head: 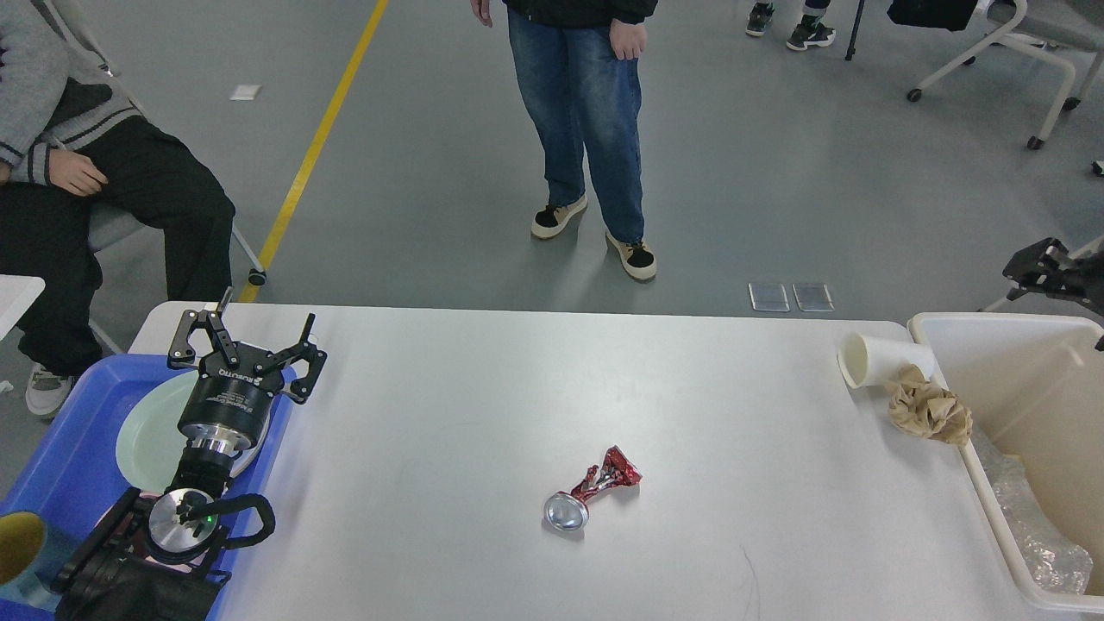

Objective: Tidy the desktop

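Note:
The desktop [483, 405] is a wide white-grey tabletop. On it lie a crushed red can [592, 493] near the middle front, a white paper cup [880, 358] on its side at the far right, and a crumpled brown paper ball [930, 412] touching the cup. My left gripper [248, 338] stands open and empty above the right edge of the blue tray [65, 457]. Only a small dark tip of my right gripper [1048, 269] shows at the right edge, above the bin's far rim; its fingers cannot be told apart.
A pale green plate [147, 431] and a yellow cup [15, 543] sit in the blue tray. The cream bin [975, 479] at the right holds clear plastic [1031, 528]. One person stands beyond the table's far edge and another sits at the left.

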`<state>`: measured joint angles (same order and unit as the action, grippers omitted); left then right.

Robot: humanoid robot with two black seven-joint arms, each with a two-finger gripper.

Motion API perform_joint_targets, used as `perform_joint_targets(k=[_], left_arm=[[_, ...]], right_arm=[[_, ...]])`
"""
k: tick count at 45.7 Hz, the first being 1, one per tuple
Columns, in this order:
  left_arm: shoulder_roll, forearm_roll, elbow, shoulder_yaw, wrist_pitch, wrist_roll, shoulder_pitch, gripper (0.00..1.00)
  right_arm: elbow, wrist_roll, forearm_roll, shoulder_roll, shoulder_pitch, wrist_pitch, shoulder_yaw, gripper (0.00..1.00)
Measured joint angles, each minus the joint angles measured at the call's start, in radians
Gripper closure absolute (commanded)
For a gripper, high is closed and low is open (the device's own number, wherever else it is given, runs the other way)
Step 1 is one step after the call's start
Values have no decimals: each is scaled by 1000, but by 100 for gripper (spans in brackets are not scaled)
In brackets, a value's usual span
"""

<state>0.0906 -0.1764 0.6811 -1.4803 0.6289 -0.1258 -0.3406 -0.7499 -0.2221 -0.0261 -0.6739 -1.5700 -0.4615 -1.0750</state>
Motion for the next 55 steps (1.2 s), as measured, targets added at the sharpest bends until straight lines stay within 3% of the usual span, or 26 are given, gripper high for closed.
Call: perform_joint_targets(k=[11,23,34,55], left_arm=[[0,0,0,0,0,-1,0,4],[0,0,0,0,0,-1,0,4],[0,0,0,0,0,-1,0,4],[0,0,0,0,0,0,0,4]], right_arm=[[264,3,0,99,365,168,214,0],[477,8,-1,254,620,255,404,0],[493,9,-2,283,677,369,482,0],[482,9,-3,305,687,360,600,0]])
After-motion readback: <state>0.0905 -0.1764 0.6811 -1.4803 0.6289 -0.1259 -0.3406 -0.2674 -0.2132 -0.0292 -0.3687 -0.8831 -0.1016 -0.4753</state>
